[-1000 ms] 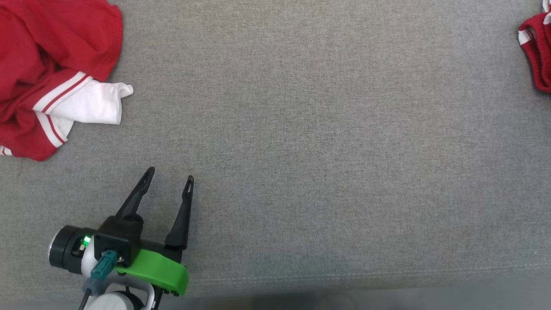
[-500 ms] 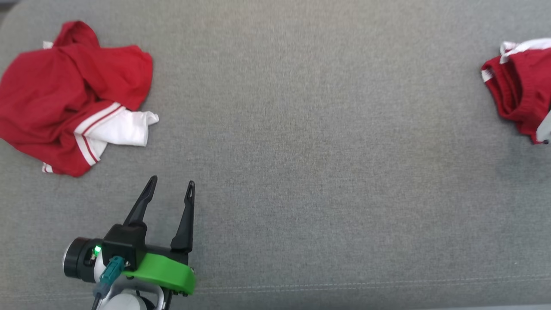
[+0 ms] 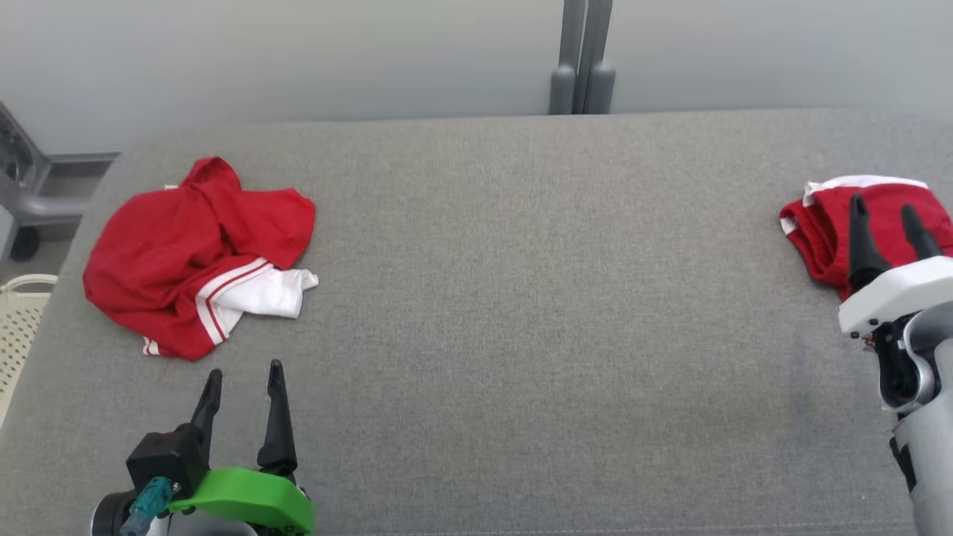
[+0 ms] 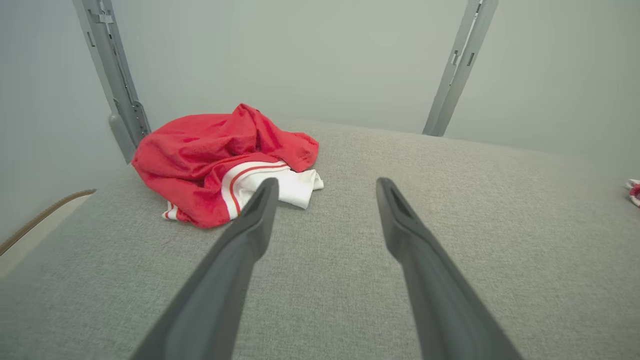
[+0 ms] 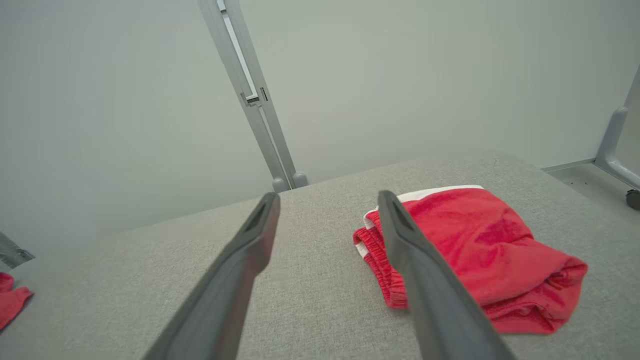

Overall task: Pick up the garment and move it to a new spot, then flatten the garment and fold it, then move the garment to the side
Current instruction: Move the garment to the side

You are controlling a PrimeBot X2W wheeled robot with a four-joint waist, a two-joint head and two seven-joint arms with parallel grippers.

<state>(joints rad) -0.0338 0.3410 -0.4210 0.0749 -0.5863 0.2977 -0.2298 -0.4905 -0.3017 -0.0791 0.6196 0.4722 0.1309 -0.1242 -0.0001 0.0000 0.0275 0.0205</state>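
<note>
A crumpled red garment [image 3: 179, 253] with white striped trim lies at the far left of the grey fabric surface [image 3: 521, 313]. My left gripper [image 3: 244, 372] stands open a short way in front of it, touching nothing. In the left wrist view the garment [image 4: 200, 155] lies ahead and left of the open left gripper [image 4: 326, 184]. A second red garment [image 3: 819, 223], folded, rests at the right edge. My right gripper [image 3: 882, 206] hovers open beside it. The right wrist view has this folded garment [image 5: 490, 250] just right of the open right gripper [image 5: 327, 197].
A grey upright post [image 3: 584, 59] stands behind the surface against a pale wall. A cream basket [image 3: 18, 327] and a grey wheeled frame [image 3: 22, 201] sit past the left edge. A broad stretch of grey fabric separates the two garments.
The head camera has tilted up, so the back wall, the post and the whole surface show. My right gripper has come into view at the right. Both grippers stay open.
</note>
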